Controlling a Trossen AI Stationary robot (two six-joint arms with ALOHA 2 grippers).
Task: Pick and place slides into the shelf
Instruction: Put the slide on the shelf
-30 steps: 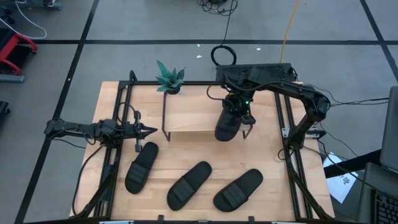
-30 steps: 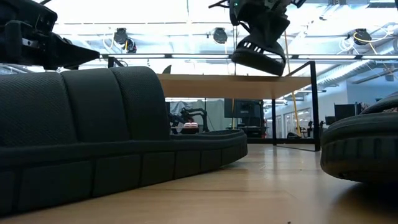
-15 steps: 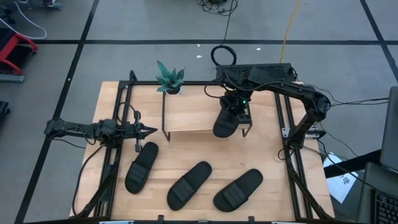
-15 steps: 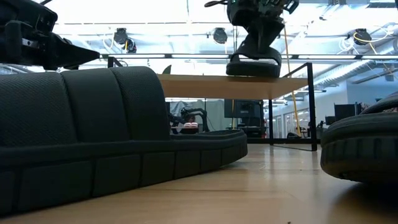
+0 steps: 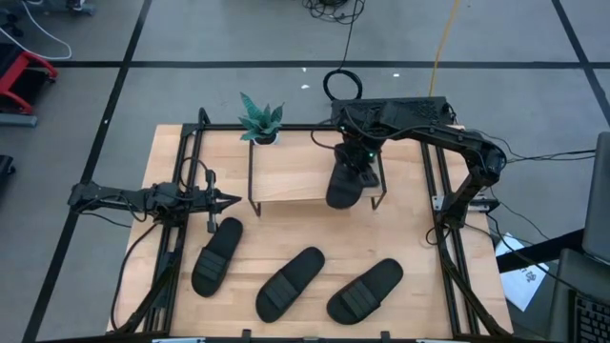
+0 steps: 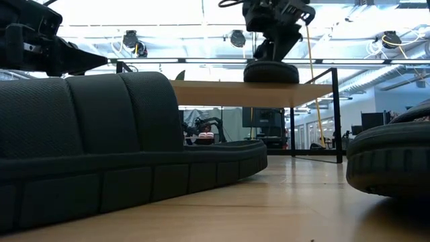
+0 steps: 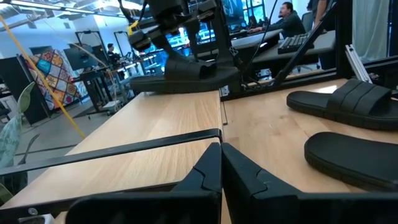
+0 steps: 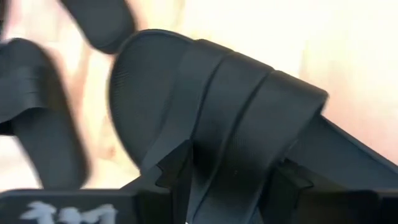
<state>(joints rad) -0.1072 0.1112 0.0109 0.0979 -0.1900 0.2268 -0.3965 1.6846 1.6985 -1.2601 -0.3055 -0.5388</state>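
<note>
The shelf [image 5: 286, 171] stands at the table's far middle, with a light wood top board [image 6: 222, 93]. One black slide [image 5: 341, 192] lies flat on the right end of that board [image 6: 271, 71]. My right gripper [image 5: 358, 162] is over it, opening at its ribbed strap. Three more slides lie sole-down on the table's near half [image 5: 217, 255], [image 5: 291, 283], [image 5: 365, 290]. My left gripper [image 5: 229, 201] waits shut at the table's left, beside the shelf's left leg, touching nothing [image 7: 221, 155]. My right gripper [image 8: 233, 177] is letting go of the slide's wide ribbed strap [image 8: 236, 124], one finger [image 8: 180, 168] on each side edge of the strap. It comes from above, slanting down. The slide's sole [image 6: 271, 74] rests level on the shelf's top board.
A small potted plant [image 5: 259, 119] stands off the shelf's far left corner. Black frame rails run along the table's left [image 5: 181, 191] and right [image 5: 434, 200] sides. Bare board lies left of the placed slide [image 5: 286, 176]. In the low view a slide [image 6: 101, 148] fills the foreground.
My right gripper has come down and moved a little toward the table's far edge. The slide it carried was lifted and tilted above the shelf's near edge; it has levelled out and now lies flat on the top board.
</note>
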